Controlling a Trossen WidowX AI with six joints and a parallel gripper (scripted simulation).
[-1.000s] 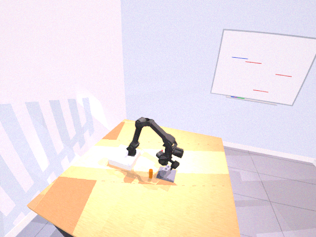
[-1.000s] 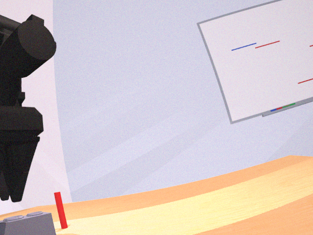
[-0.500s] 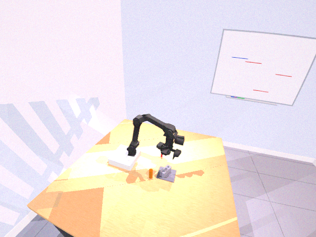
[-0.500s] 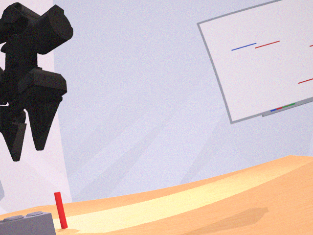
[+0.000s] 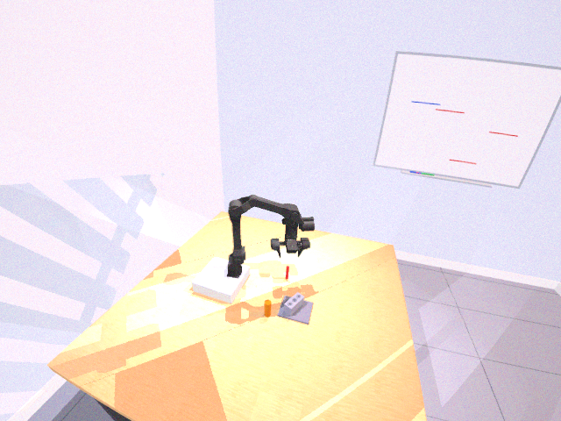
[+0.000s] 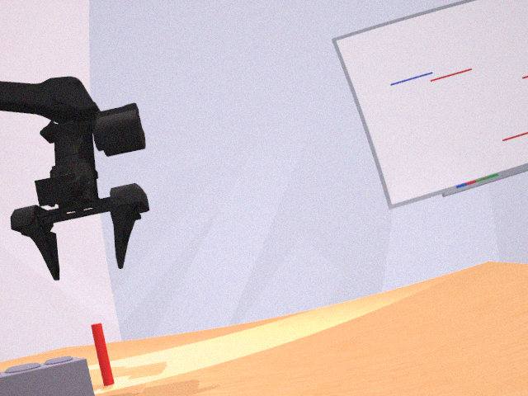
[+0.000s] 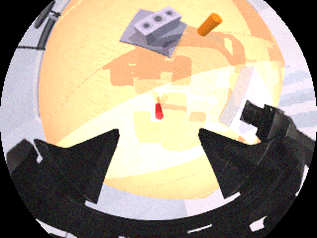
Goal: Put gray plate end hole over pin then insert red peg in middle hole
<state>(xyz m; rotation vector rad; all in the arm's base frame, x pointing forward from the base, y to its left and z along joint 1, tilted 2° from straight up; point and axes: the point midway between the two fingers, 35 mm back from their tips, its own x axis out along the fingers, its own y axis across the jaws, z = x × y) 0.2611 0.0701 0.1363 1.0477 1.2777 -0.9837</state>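
The gray plate [image 5: 293,306] [image 6: 51,380] [image 7: 154,33] is a thick block with three round holes along its top. It sits on the dark gray base [image 5: 304,316] [image 7: 130,39] and looks level. The pin cannot be made out, nor whether an end hole sits over it. The red peg [image 5: 287,273] [image 6: 102,354] [image 7: 158,111] stands upright on the table, behind the plate in the top and exterior views. My gripper [image 5: 289,255] [image 6: 88,273] [image 7: 159,132] is open and empty. It points down above the peg, with clear height between the fingertips and the peg's top.
An orange cylinder [image 5: 267,308] [image 7: 209,24] stands on the table [image 5: 344,353] beside the base, on the arm-mount side. The arm rises from a white box [image 5: 216,284] [image 7: 239,95]. A whiteboard [image 5: 466,122] [image 6: 443,110] hangs on the wall beyond the table.
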